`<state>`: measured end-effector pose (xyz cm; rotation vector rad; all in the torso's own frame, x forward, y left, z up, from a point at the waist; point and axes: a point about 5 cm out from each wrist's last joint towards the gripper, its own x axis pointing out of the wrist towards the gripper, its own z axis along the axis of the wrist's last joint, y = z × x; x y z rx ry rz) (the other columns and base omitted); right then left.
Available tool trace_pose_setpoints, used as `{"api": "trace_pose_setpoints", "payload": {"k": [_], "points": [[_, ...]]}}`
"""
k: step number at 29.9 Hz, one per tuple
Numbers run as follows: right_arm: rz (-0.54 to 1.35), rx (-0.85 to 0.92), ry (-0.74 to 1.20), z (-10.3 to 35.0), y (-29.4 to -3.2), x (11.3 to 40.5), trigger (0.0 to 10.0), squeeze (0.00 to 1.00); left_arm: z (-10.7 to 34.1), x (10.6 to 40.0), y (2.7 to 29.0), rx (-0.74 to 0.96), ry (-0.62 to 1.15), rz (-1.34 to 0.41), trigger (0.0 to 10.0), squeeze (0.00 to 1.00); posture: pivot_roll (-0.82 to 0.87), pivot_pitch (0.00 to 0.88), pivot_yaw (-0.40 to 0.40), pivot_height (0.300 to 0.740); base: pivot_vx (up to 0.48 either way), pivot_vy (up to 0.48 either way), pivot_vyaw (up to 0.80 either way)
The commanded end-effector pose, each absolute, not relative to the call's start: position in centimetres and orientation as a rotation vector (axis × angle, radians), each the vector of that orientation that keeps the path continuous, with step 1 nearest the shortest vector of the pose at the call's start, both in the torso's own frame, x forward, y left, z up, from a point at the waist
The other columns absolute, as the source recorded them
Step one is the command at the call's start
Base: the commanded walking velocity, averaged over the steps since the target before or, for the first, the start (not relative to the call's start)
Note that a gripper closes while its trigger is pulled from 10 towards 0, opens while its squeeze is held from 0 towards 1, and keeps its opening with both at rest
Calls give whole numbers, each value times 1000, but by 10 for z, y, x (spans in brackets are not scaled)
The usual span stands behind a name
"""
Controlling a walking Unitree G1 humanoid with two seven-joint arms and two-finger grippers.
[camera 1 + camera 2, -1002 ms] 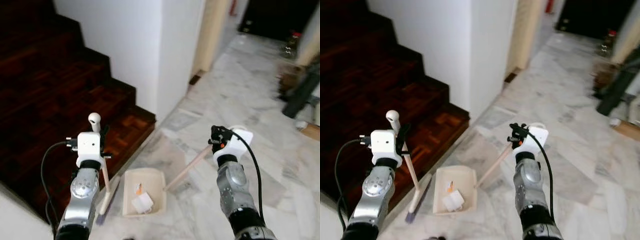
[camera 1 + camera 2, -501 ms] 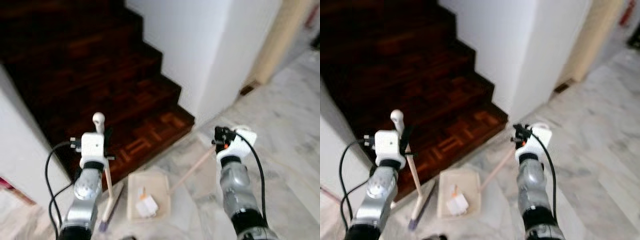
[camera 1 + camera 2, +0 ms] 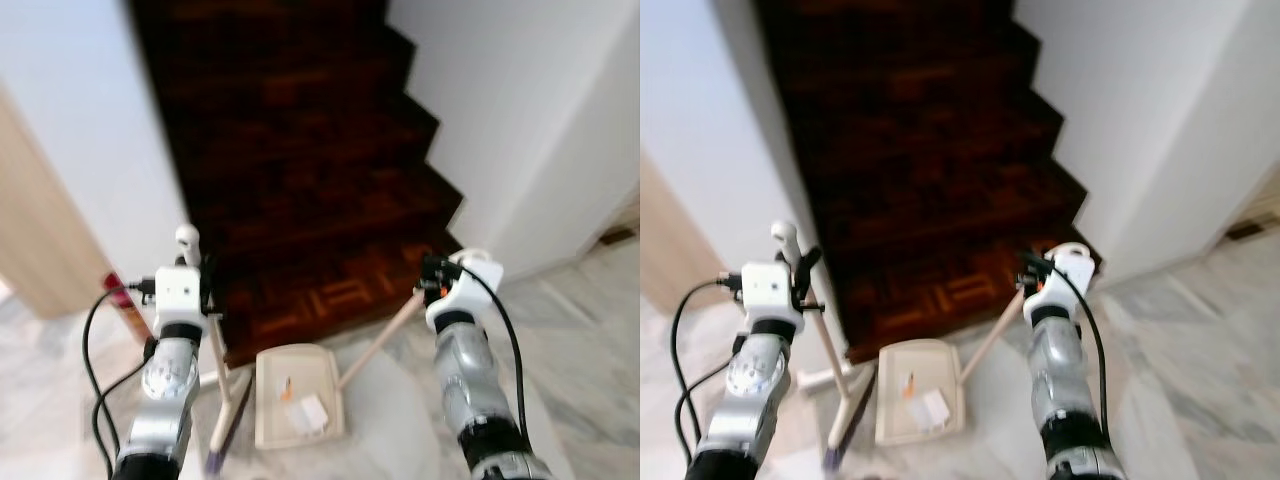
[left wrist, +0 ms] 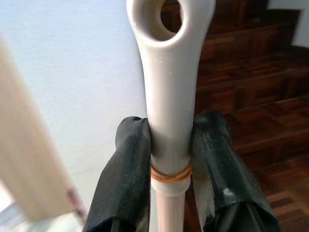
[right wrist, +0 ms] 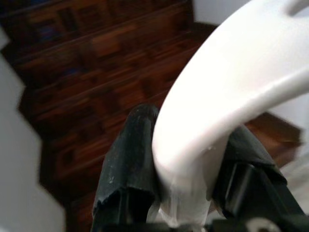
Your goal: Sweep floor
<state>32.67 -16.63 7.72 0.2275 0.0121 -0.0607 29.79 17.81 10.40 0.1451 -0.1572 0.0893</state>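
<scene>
Down at six o'clock the cream dustpan (image 3: 297, 396) sits flat on the marble floor (image 3: 560, 350), a scrap of white paper (image 3: 308, 413) and a small orange bit (image 3: 286, 384) lying in its tray, so the collecting looks largely done. At seven o'clock the left gripper (image 4: 170, 159) clamps the broom (image 3: 215, 385) just under its looped top, black fingers (image 4: 126, 164) pressed tight to both sides of the pale handle; the bristles trail on the floor just beside the pan's left edge. At four o'clock the right gripper (image 5: 188, 169) is closed round the white loop of the dustpan handle (image 3: 388, 335), which slants down to the pan. Beyond, at twelve o'clock, the dark wooden stairs (image 3: 300, 150) climb between white walls (image 3: 70, 130). My read: this is a carry or reposition between sweeps, and the next move calls for keeping the pan level so the paper stays in. The head views give the whole layout, tools, floor and steps; the left wrist view adds an orange rubber band (image 4: 169, 173) round the broom handle, and both wrist views confirm the firm grips.
</scene>
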Motion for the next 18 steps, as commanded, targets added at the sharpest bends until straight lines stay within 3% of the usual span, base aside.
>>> {"api": "trace_pose_setpoints", "payload": {"k": [1, 4, 18], "points": [[-69, 244, -30, 86, -168, 330, 10000, 0, 119, 300, 176, 162, -233, 80, 10000, 0, 51, 0, -45, 740, 0, 0, 800], [-69, 245, -28, 86, -168, 330, 10000, 0, 119, 299, 176, 161, -232, 80, 10000, 0, 52, 0, -46, 740, 0, 0, 696], [-67, 267, -16, 85, -168, 331, 10000, 0, 120, 300, 177, 153, -238, 86, 10000, 0, 54, 0, -49, 740, 0, 0, 0]]}}
